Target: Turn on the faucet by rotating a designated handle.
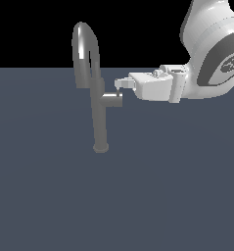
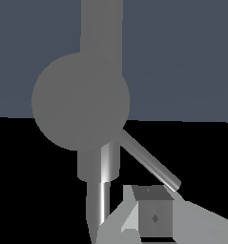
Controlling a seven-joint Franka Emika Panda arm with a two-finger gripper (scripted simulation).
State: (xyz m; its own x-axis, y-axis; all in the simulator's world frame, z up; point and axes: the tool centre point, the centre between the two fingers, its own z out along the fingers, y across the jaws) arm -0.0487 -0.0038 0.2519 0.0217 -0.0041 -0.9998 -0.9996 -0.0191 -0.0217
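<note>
Faucet (image 1: pixel 100 108) stands on the surface (image 1: pixel 138 196); its handle (image 1: pixel 112 100) juts toward the arm. Pincer (image 1: pixel 119 84) sits just above the stub, can't tell if it's apart. Looks like approach stage; next it should push the pin (image 2: pixel 149 161) around.

Glossy white Panda arm (image 1: pixel 206 34): rounded, bulbous link shells with a smooth moulded finish. Dark grey oval band set into the wrist joint (image 1: pixel 221 63), bearing a small pale mark too small to read. White cylindrical flange between wrist and hand, with small rounded fittings on its upper face. Boxy white gripper (image 1: pixel 120 84): angular rectangular body, a slim pale finger ending in a small pale tip. In the wrist view, one light grey blocky finger pad (image 2: pixel 153 217) with a small diamond-shaped mark on its face.
</note>
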